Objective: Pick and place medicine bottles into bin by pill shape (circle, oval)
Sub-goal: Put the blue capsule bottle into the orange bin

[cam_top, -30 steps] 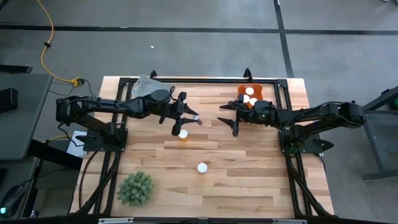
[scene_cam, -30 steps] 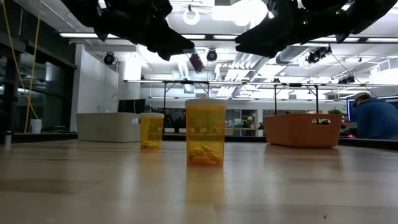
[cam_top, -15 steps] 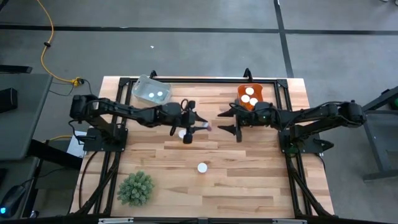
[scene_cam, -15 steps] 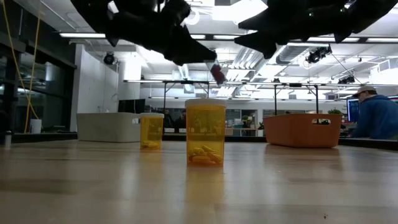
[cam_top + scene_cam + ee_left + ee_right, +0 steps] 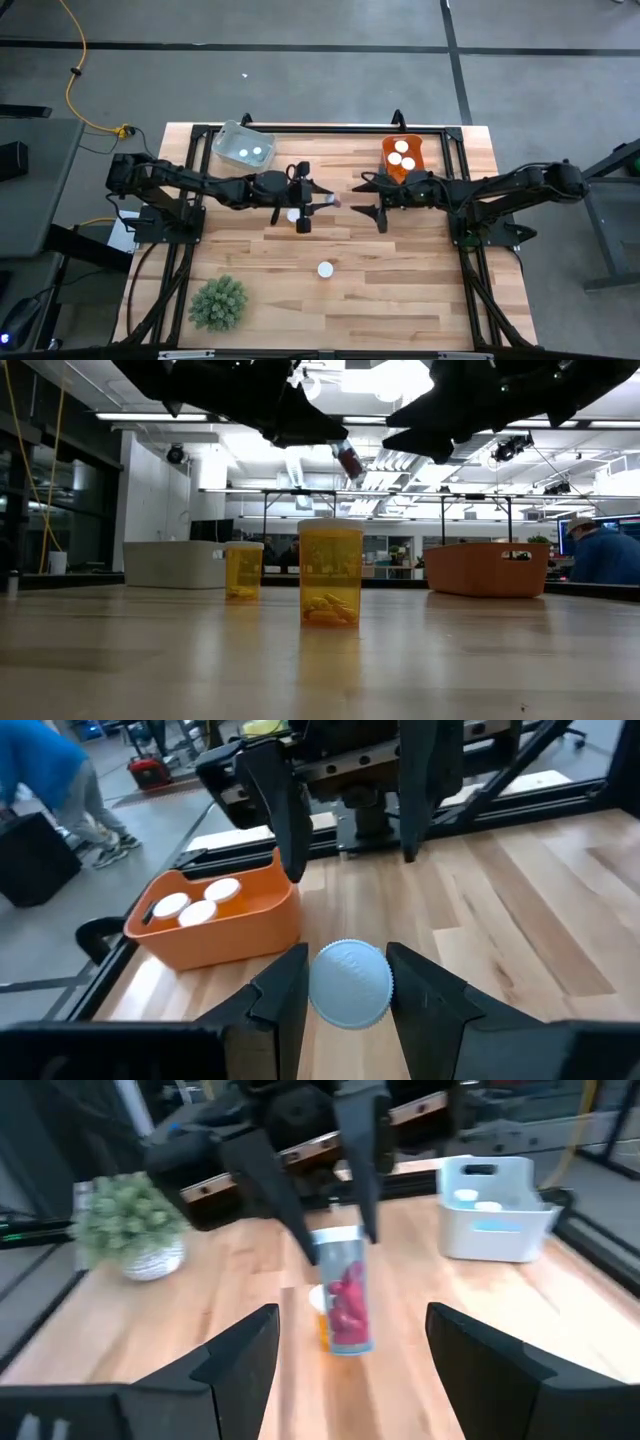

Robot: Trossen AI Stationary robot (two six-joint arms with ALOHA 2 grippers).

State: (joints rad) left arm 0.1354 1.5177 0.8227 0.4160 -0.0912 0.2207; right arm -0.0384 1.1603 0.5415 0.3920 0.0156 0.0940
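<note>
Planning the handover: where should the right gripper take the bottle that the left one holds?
Probably across the bottle's bare body, coming straight at its bottom end: the left gripper pinches it near the cap, leaving the body jutting toward the open right gripper.

Landmark: the held bottle (image 5: 329,199) is hanging above the table (image 5: 400,270), near its middle.
Left gripper (image 5: 318,197): is gripping the held bottle from its left.
Right gripper (image 5: 366,198): is hovering open just to its right, facing it.
Standing bottle (image 5: 293,214): is sitting on the table just left of it, under the left arm.
Second bottle (image 5: 325,269): is standing nearer the front edge.
Orange bin (image 5: 403,156): is lying behind and right, holding capped bottles.
Grey bin (image 5: 243,146): is lying behind and left.
Plant ball (image 5: 218,302): is sitting far front-left.
</note>
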